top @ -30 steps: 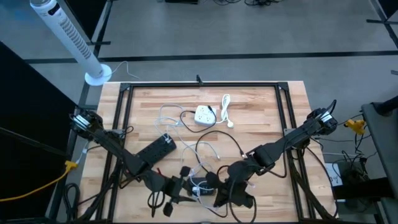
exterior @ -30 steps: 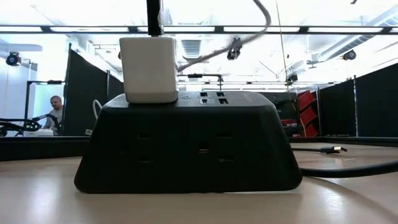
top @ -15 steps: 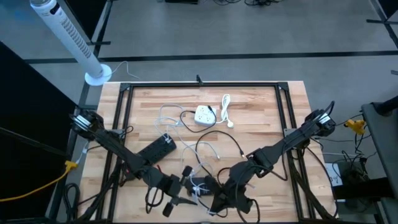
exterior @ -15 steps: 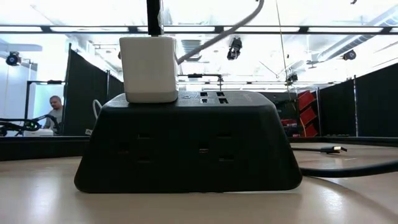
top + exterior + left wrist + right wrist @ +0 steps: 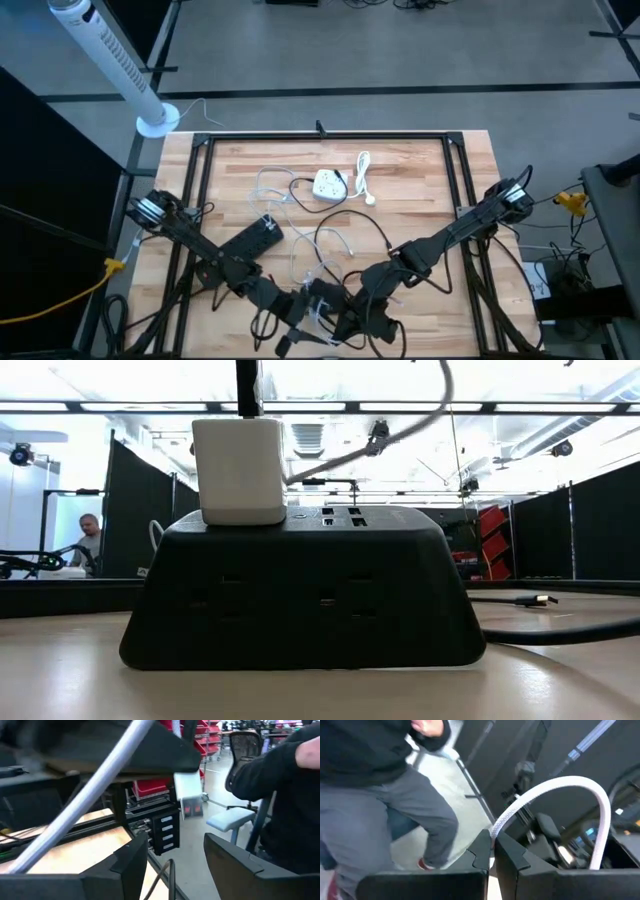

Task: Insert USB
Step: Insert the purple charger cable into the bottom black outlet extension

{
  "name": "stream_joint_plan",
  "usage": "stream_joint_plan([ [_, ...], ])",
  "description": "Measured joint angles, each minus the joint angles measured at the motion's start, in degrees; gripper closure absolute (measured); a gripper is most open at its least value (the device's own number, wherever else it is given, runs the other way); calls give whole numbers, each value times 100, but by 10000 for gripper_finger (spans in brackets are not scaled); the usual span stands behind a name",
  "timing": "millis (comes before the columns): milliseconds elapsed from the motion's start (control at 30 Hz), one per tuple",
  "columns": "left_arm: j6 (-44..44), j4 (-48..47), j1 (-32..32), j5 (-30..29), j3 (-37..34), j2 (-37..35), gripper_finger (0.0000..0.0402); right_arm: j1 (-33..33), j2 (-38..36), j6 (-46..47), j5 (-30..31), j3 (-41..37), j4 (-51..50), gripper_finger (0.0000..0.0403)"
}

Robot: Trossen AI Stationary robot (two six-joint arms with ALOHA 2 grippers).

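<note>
While your right gripper [image 5: 492,851] pinches the white USB cable [image 5: 555,795] (fingers fully together on it), your left gripper [image 5: 172,862] beside it stands parted and empty. Both hang at the table's [image 5: 420,175] near edge; the black power strip [image 5: 250,238] lies left of them.

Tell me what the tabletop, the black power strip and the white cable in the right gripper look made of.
Tabletop: wood, pale butcher-block planks, visible grain.
Power strip: likely matte black moulded plastic.
Cable: seemingly braided white fabric sleeve, woven texture, pinched in the shut right gripper.
</note>
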Motion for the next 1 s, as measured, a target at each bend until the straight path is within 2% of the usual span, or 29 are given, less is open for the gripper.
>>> stream_joint_plan([
  [167,17,-154,2,188,249,147,235,16,30,135,-371,0,31,403],
  [433,109,-172,0,262,302,147,266,35,66,221,-373,0,-24,403],
  [667,39,-175,-7,308,296,147,286,44,78,-67,-377,0,-175,403],
  [1000,46,-279,-11,412,294,147,288,66,78,-31,-370,-2,-317,403],
])
